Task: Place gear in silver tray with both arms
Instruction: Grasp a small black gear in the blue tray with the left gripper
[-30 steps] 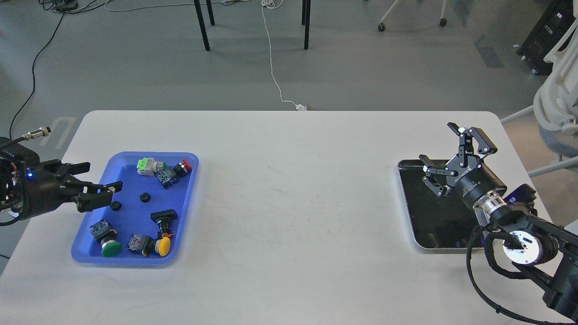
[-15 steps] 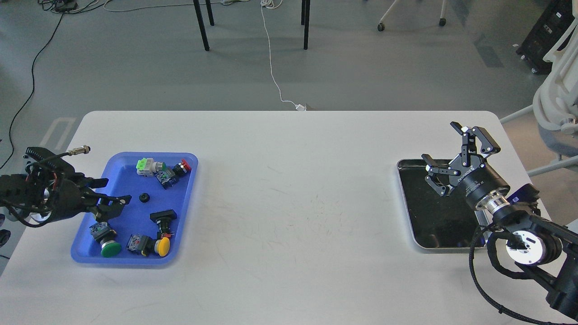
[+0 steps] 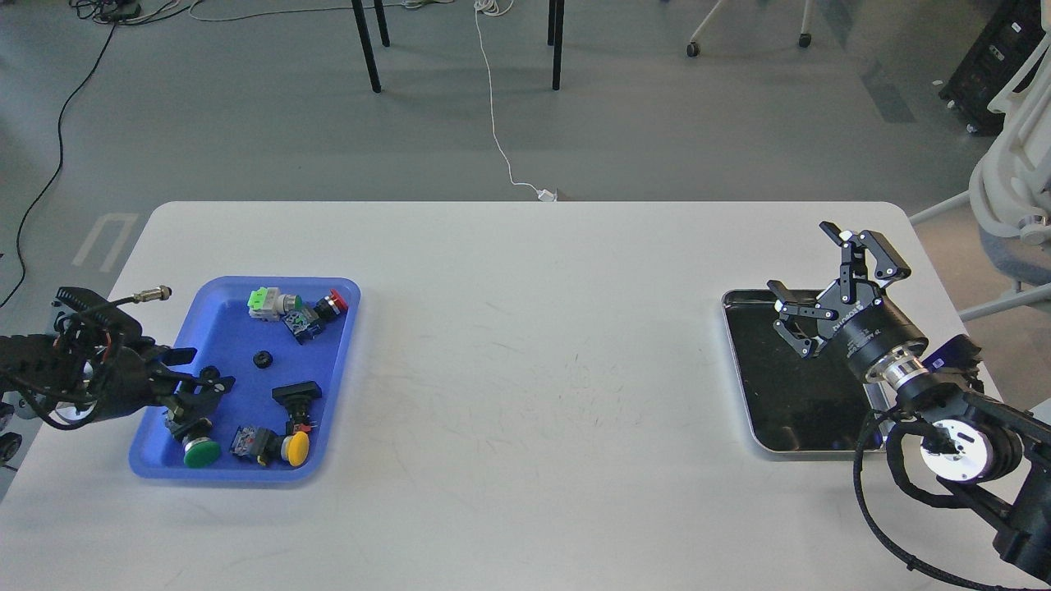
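Observation:
Two small black gears lie in the blue tray [image 3: 226, 328]: one [image 3: 263, 359] near its middle, one [image 3: 211, 374] near its left side. My left gripper [image 3: 210, 366] comes in from the left, low over the blue tray. Its fingers stand apart on either side of the left gear; I cannot tell whether they touch it. The silver tray [image 3: 733, 349] lies at the right of the table, its dark floor bare. My right gripper [image 3: 809, 283] hovers open and empty over the tray's far part.
The blue tray also holds several push-button switches: green [image 3: 201, 451], yellow [image 3: 296, 446], red [image 3: 332, 303], and a black one [image 3: 297, 394]. The white table [image 3: 534, 353] spreads wide between the two trays. A white chair [image 3: 1014, 164] stands off the right edge.
My left arm has drawn down and toward me, and its gripper has sunk lower around the left gear. My right gripper held still.

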Controlling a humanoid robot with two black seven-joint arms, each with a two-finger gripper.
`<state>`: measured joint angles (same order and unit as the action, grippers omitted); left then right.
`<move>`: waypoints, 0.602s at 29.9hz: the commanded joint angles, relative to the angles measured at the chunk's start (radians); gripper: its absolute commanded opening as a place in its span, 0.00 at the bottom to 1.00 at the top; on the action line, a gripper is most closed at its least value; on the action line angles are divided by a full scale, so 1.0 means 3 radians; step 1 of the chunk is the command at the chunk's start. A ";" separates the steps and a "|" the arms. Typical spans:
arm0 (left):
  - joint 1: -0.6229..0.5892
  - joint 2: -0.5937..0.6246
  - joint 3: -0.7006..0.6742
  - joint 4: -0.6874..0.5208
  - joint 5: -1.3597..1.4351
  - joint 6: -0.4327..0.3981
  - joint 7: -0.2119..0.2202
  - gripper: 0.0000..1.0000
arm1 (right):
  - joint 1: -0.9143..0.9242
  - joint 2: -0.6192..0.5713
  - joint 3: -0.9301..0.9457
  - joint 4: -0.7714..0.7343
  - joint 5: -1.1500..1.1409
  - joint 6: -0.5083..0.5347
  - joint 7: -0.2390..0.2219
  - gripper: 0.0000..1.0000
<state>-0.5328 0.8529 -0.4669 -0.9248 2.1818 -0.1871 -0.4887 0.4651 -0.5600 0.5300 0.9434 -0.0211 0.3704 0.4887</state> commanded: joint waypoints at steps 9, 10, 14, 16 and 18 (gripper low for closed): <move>0.0002 -0.0036 0.0073 0.0056 0.0000 0.0010 0.0000 0.45 | -0.0001 0.0000 0.0003 -0.0005 -0.0001 -0.0002 0.0000 0.99; -0.0003 -0.0041 0.0089 0.0061 0.0000 0.0010 0.0000 0.39 | -0.0001 0.0000 0.0003 -0.0005 -0.0001 -0.0002 0.0000 0.99; -0.0003 -0.0051 0.0094 0.0102 0.0000 0.0020 0.0000 0.22 | -0.0001 0.0000 0.0003 -0.0005 0.0004 -0.0002 0.0000 0.99; -0.0008 -0.0046 0.0094 0.0102 0.0000 0.0020 0.0000 0.19 | 0.0004 0.0000 0.0003 -0.0005 -0.0001 -0.0002 0.0000 0.99; -0.0014 -0.0041 0.0094 0.0102 0.0000 0.0026 0.0000 0.16 | 0.0004 0.0000 0.0003 -0.0005 -0.0001 -0.0002 0.0000 0.99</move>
<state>-0.5352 0.8381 -0.4395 -0.8965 2.1812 -0.1810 -0.4891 0.4658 -0.5600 0.5308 0.9418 -0.0211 0.3696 0.4887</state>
